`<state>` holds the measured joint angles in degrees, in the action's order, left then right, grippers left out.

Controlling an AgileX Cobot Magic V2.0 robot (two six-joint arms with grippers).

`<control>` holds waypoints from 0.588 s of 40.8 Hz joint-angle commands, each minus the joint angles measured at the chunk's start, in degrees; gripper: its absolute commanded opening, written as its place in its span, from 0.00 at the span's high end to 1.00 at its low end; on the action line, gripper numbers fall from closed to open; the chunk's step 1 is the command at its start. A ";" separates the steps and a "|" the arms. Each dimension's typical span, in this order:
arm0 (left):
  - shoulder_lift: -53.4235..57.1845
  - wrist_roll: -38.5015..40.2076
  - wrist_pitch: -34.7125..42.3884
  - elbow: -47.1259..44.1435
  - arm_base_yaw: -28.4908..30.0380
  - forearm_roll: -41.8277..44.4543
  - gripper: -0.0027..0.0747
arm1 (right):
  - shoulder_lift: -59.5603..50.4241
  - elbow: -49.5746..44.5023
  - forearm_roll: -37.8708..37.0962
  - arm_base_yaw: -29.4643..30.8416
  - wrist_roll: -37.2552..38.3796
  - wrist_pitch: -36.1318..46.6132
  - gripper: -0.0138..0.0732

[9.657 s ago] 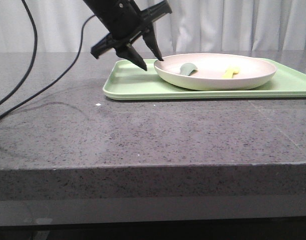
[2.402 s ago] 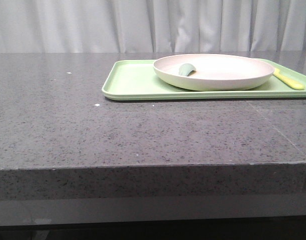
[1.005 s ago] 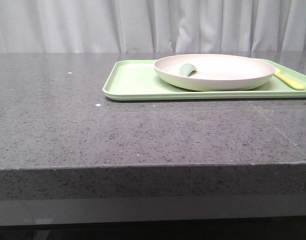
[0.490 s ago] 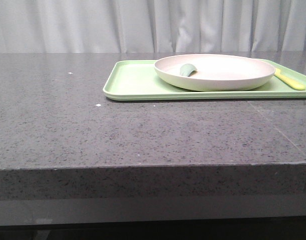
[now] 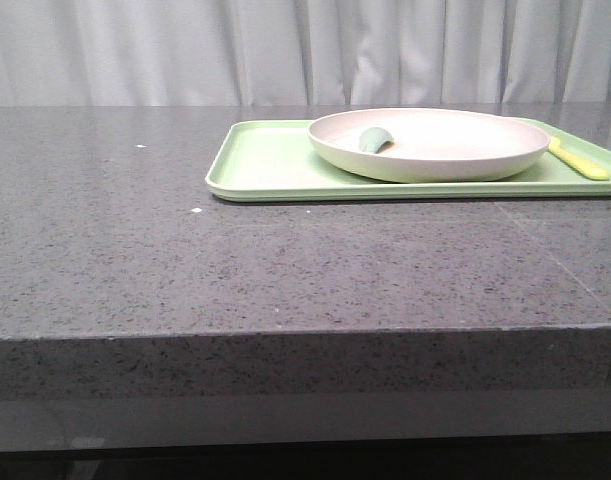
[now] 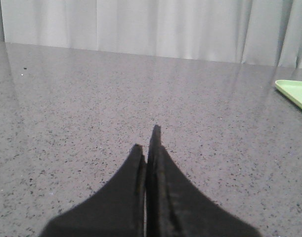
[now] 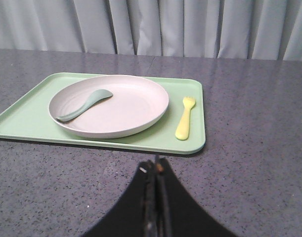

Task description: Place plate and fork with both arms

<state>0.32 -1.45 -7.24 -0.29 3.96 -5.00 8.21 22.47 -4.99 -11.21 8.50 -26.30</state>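
Note:
The cream-white plate (image 5: 430, 143) sits on the light green tray (image 5: 260, 165) at the back right of the table; it also shows in the right wrist view (image 7: 108, 105). The pale yellow fork (image 5: 578, 159) lies on the tray just right of the plate, flat, in the right wrist view (image 7: 185, 118) too. My right gripper (image 7: 156, 168) is shut and empty, above the bare table just off the tray's near edge. My left gripper (image 6: 146, 143) is shut and empty over bare grey table, far from the tray. Neither gripper shows in the front view.
A pale grey-green spoon (image 7: 84, 104) lies in the plate, its bowl showing in the front view (image 5: 373, 139). The tray's corner (image 6: 294, 93) shows in the left wrist view. The grey stone table (image 5: 285, 260) has a front edge near the camera. White curtains hang behind.
Since 9.7 s ago the left arm has left the front view and the fork has gone from inside the plate to the tray on its right. Nothing on the table has moved in the last second.

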 commanded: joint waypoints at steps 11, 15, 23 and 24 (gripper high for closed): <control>1.16 0.25 7.70 -0.18 0.09 0.71 0.99 | 0.62 1.47 -0.83 -0.02 -0.44 4.86 0.92; 1.16 0.25 7.70 -0.18 0.09 0.71 0.99 | 0.62 1.47 -0.83 -0.02 -0.44 4.86 0.92; 1.16 0.25 7.70 -0.18 0.09 0.71 0.99 | 0.62 1.47 -0.83 -0.02 -0.44 4.86 0.92; 1.16 0.25 7.70 -0.18 0.09 0.71 0.99 | 0.62 1.47 -0.83 -0.02 -0.44 4.86 0.92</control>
<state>0.32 -1.45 -4.73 -0.39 3.96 -4.30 8.21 22.47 -4.99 -11.21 8.50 -26.30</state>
